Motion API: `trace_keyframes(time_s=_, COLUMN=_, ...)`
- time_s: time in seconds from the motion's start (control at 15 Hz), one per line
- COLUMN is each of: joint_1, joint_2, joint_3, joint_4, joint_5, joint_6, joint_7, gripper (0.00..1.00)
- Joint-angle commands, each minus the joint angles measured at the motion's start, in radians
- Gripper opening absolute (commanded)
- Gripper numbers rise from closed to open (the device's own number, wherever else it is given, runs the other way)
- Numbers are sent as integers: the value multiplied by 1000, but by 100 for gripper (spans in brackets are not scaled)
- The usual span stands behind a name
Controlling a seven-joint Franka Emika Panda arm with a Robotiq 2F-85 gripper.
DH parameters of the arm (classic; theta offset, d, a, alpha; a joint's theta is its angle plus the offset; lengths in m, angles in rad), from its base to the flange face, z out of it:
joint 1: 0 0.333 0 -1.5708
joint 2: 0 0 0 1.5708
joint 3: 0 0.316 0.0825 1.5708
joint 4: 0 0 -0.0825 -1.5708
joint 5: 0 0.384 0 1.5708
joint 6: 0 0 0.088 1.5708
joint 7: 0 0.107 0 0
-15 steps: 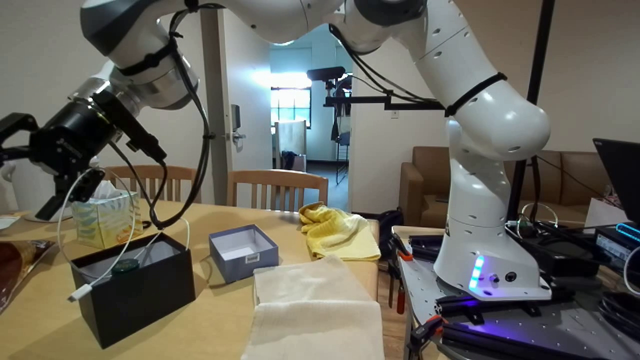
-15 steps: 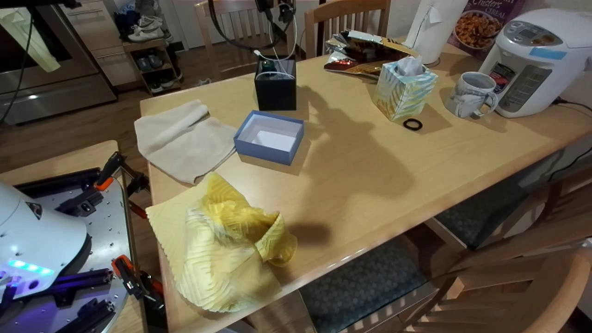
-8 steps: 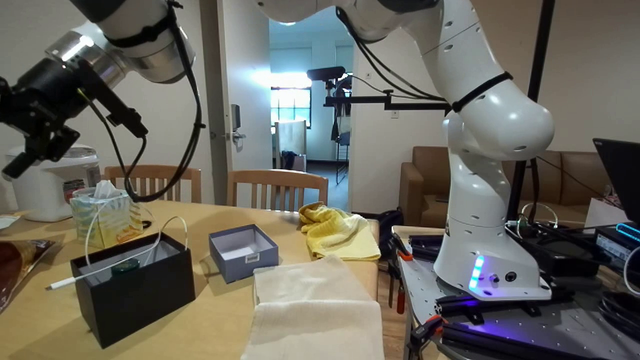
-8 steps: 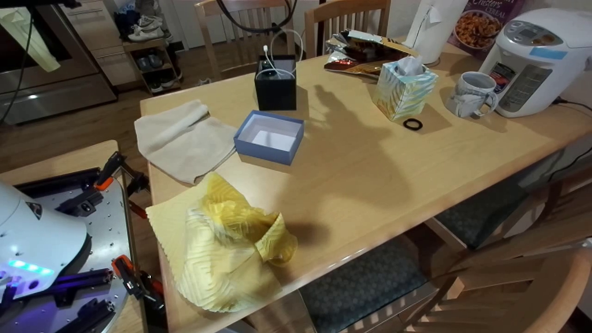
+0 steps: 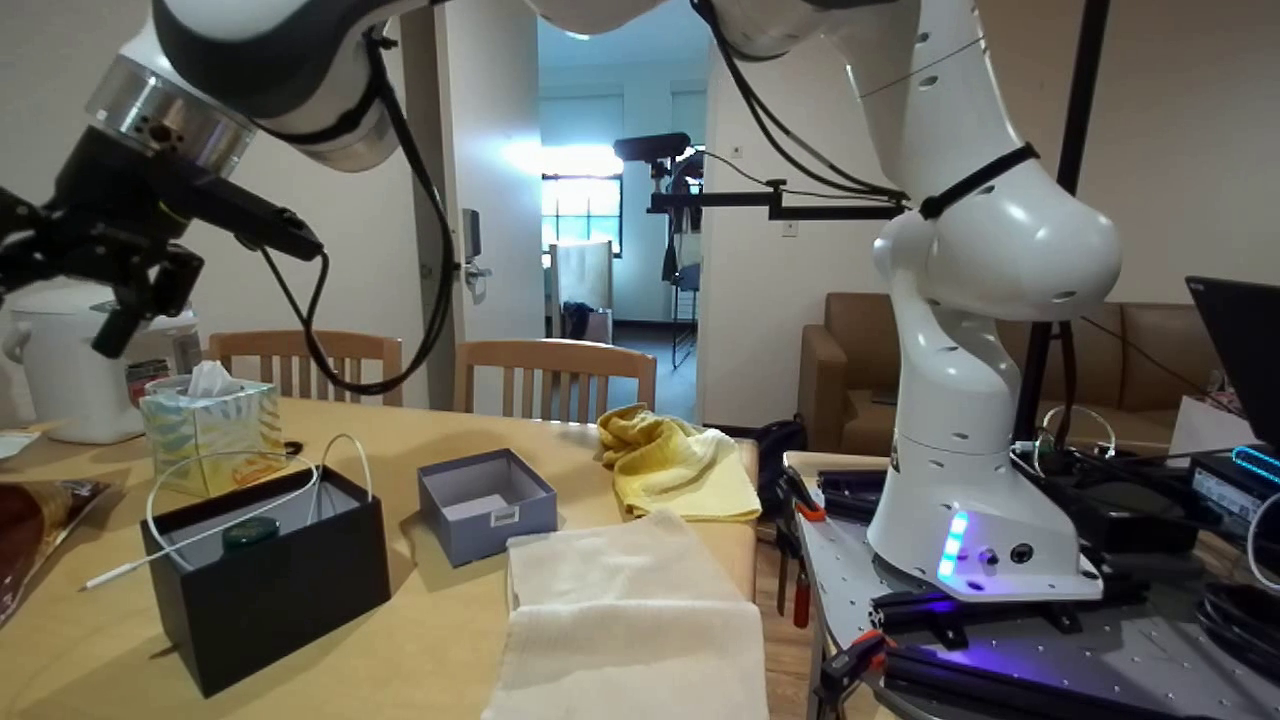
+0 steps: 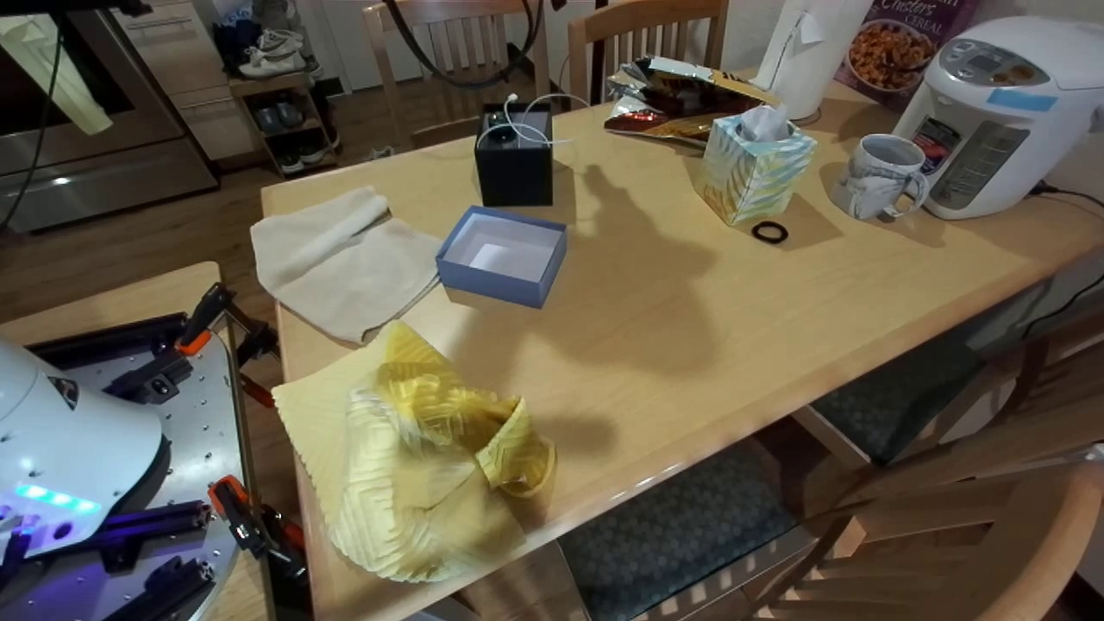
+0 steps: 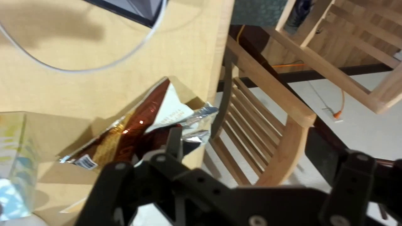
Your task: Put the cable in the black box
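Observation:
The black box (image 5: pixel 285 605) stands on the table; it also shows in an exterior view (image 6: pixel 515 177), and its corner shows in the wrist view (image 7: pixel 125 10). The white cable (image 5: pixel 235 523) lies partly in the box, with loops arching above and over the rim. Its plug end (image 5: pixel 112 574) sticks out past the box's left end. The cable's loops also show in an exterior view (image 6: pixel 528 136), and one curves across the wrist view (image 7: pixel 84 71). My gripper (image 7: pixel 248 146) is open and empty, raised above and apart from the box and cable; it is cut off in an exterior view (image 5: pixel 65 300).
A grey-blue open box (image 5: pixel 487 525) stands beside the black box. A dark green round thing (image 5: pixel 250 533) is inside the black box. A tissue box (image 5: pixel 215 440), a foil bag (image 6: pixel 681 99), a beige cloth (image 5: pixel 630 610) and a yellow cloth (image 5: pixel 680 465) lie around.
My gripper has risen away from the cable, which was at its finger a second ago. The cable's loop has sunk lower and to the side over the box. The box has not moved.

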State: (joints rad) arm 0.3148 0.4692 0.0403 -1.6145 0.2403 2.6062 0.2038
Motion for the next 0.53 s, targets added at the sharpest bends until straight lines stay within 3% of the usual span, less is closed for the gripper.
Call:
trace_keyframes(time_s=0.0, joint_1=18, joint_2=-77, joint_3=-45, joint_4=-68, joint_5=-139, joint_6=-160, joint_7=204, gripper=100)
trace_keyframes(time_s=0.47, joint_1=-13, joint_2=-95, joint_3=-2, joint_4=-14, joint_5=-134, joint_6=-635, joint_7=374, gripper=100)
